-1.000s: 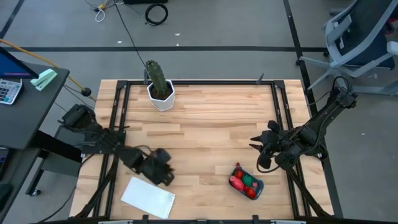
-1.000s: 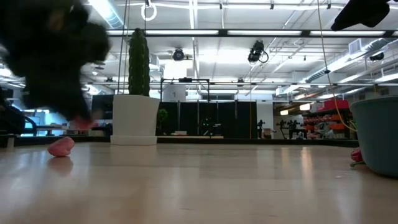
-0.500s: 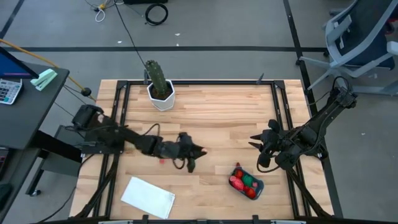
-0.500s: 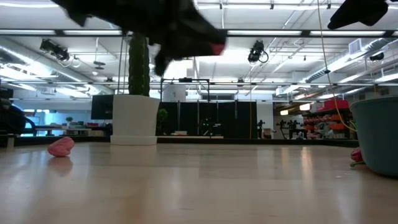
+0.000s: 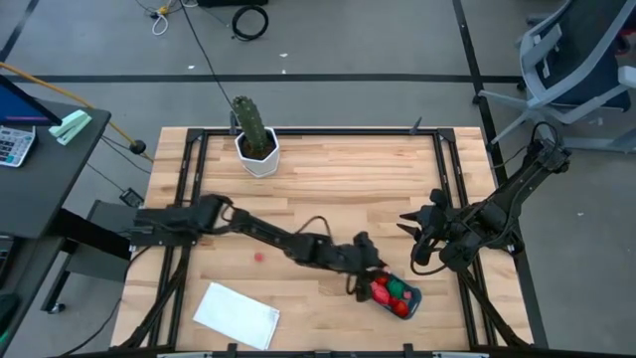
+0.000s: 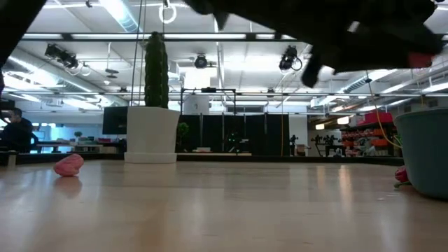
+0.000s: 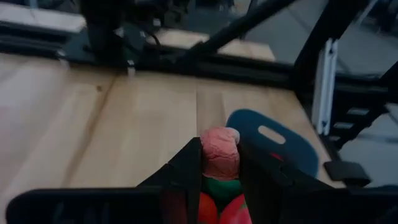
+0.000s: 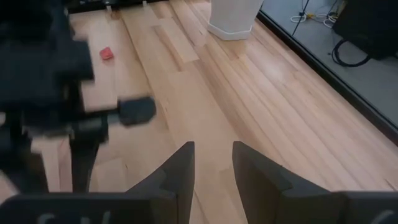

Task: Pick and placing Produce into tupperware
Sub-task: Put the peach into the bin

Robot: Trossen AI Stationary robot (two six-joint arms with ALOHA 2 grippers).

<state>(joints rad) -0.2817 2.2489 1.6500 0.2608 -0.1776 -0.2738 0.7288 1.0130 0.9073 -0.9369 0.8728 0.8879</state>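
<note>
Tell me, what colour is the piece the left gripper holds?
Pink. The piece shows best in the left wrist view, between the left gripper's fingers.

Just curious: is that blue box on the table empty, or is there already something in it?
Not empty. The teal container already holds several red pieces and one green; the left gripper hangs over it.

In the low view the tupperware [image 6: 424,155] is cut off by the right edge, only its left wall showing, and a scrap of produce [image 6: 400,175] at its foot is too little to name. The left arm [image 6: 350,31] crosses the top of that view as a dark smear, its shape lost to blur. From above, the left gripper [image 5: 370,280] covers the tupperware's left end [image 5: 409,301], and the pieces inside run together. In the left wrist view, the lower part of the pink piece [image 7: 219,152] shows between the fingers.
</note>
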